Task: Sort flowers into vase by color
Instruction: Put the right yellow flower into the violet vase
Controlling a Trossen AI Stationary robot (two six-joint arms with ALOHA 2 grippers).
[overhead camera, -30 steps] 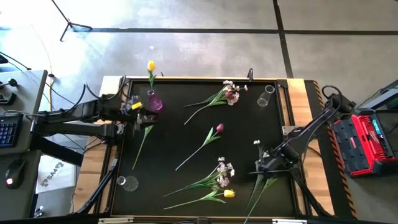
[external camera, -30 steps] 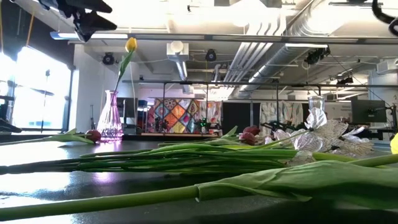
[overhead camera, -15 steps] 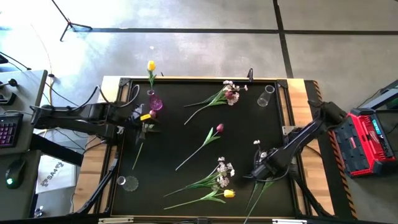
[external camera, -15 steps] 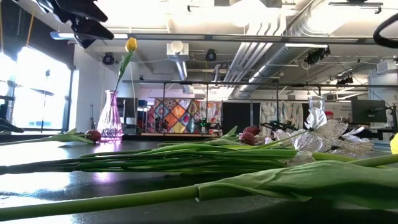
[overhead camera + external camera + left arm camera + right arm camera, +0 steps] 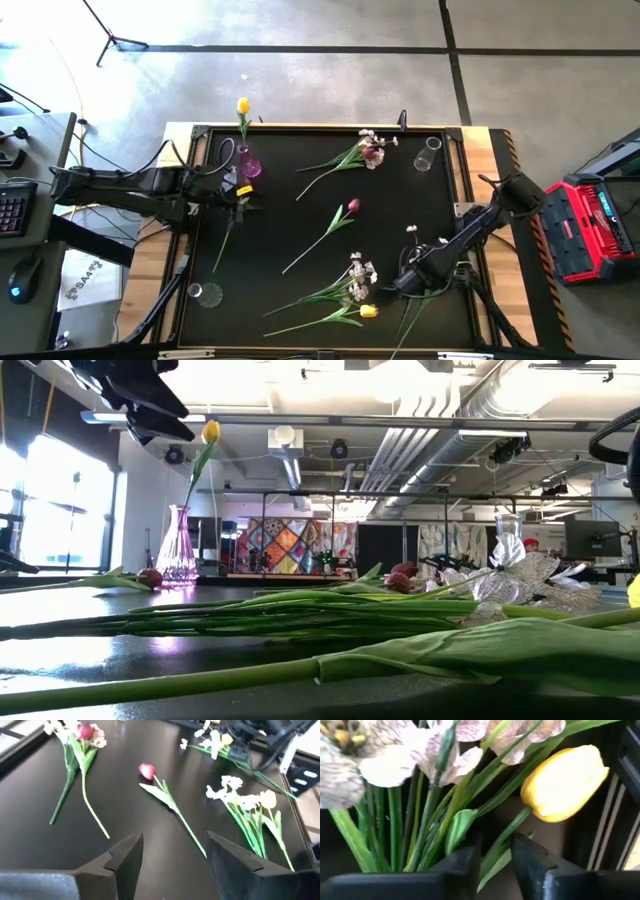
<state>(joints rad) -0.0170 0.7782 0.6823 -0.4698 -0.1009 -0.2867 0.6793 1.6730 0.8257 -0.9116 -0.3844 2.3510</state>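
Black tabletop (image 5: 300, 215) strewn with flowers (image 5: 345, 285), yellow tulip (image 5: 243, 106) upright in pink vase (image 5: 249, 163) at far left, left end effector (image 5: 170, 865) spread wide and empty, right end effector (image 5: 495, 857) narrowed around green stems beside another yellow tulip (image 5: 563, 782).

Three vases on a black table (image 5: 300, 230): one purple vase (image 5: 248, 165) and two clear vases, the first clear vase (image 5: 428, 155) and the second clear vase (image 5: 205, 294). Three yellow tulips: one yellow tulip (image 5: 243, 105), another yellow tulip (image 5: 369, 311) and a third yellow tulip. Three red tulips (one partly hidden from above): a red tulip (image 5: 352, 207), a second red tulip (image 5: 373, 153), a third red tulip (image 5: 150, 577). Three sprays of small white blossoms: one spray (image 5: 366, 137), a second spray (image 5: 358, 270), a third spray (image 5: 412, 230).
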